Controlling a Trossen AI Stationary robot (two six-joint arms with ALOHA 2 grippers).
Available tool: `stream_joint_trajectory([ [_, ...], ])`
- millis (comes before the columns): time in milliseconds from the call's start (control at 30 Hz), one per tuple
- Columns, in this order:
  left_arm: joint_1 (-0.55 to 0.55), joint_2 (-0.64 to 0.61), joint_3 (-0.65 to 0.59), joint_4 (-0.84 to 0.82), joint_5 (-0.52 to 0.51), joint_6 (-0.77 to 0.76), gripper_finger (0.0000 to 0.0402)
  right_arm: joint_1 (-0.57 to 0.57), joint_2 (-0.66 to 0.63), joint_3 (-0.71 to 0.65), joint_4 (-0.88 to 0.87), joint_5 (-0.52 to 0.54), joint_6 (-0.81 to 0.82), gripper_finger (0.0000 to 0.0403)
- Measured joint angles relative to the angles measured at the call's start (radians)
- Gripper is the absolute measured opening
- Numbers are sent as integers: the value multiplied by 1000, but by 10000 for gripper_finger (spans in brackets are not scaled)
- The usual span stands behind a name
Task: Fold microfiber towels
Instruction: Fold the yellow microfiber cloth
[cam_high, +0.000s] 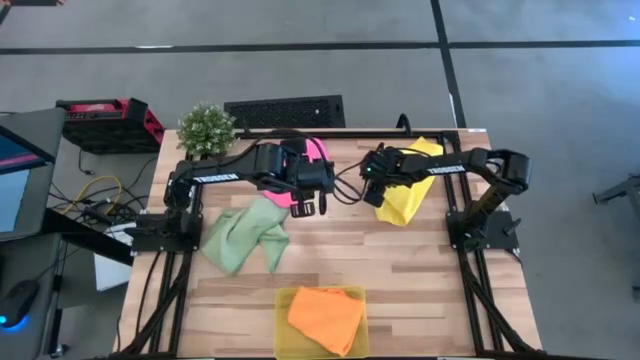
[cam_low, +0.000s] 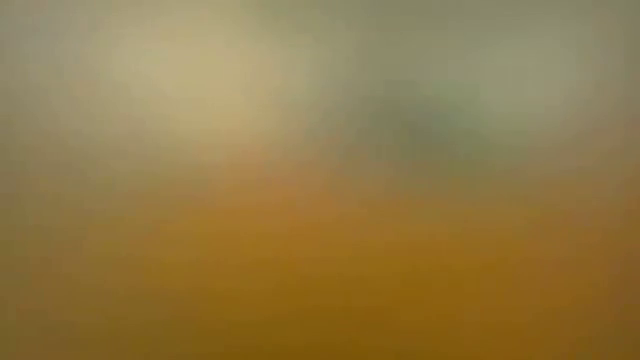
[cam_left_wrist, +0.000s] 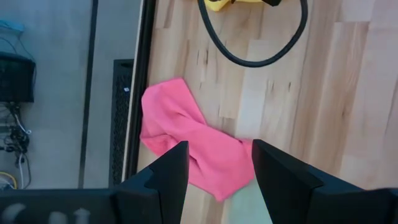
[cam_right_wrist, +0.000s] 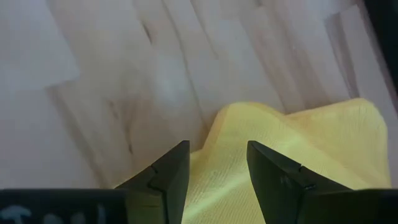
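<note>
A hot pink towel (cam_high: 312, 152) lies crumpled on the table at the far middle, partly under my left arm. My left gripper (cam_high: 322, 185) is open above it, and the pink cloth (cam_left_wrist: 186, 140) shows between and beyond its fingers (cam_left_wrist: 219, 168). A bright yellow towel (cam_high: 408, 195) lies flat under my right arm. My right gripper (cam_high: 370, 180) is open over its left edge (cam_right_wrist: 249, 124), with its fingers (cam_right_wrist: 217, 162) on either side of that edge. A pale green towel (cam_high: 245, 235) lies crumpled at the left. An orange towel (cam_high: 325, 318) lies in the tray.
A translucent yellow tray (cam_high: 282, 335) stands at the near edge. A small potted plant (cam_high: 206, 127) stands at the far left corner. A black cable (cam_left_wrist: 249, 50) loops over the wood between the two grippers. Bare wood (cam_high: 420, 270) shows at the near right.
</note>
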Motion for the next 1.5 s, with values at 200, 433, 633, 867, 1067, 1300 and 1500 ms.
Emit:
stream_joint_trajectory([
  [200,29,0,0,0,0,-6,169,-16,40,0,43,12,-49,184],
  [433,46,1,0,0,6,-2,169,-16,25,0,88,37,-61,143],
  [633,47,2,0,0,8,-2,169,-24,26,0,88,37,-61,51],
  [867,47,2,0,0,8,-2,169,-23,-8,0,88,47,-80,17],
  [1067,55,2,0,0,83,-20,169,-20,-151,0,23,49,-79,7],
  [1300,59,2,-34,42,122,-10,169,-20,-366,0,-94,52,-65,3],
  [1500,59,2,-175,228,130,79,169,-20,-553,0,-217,53,-25,2],
])
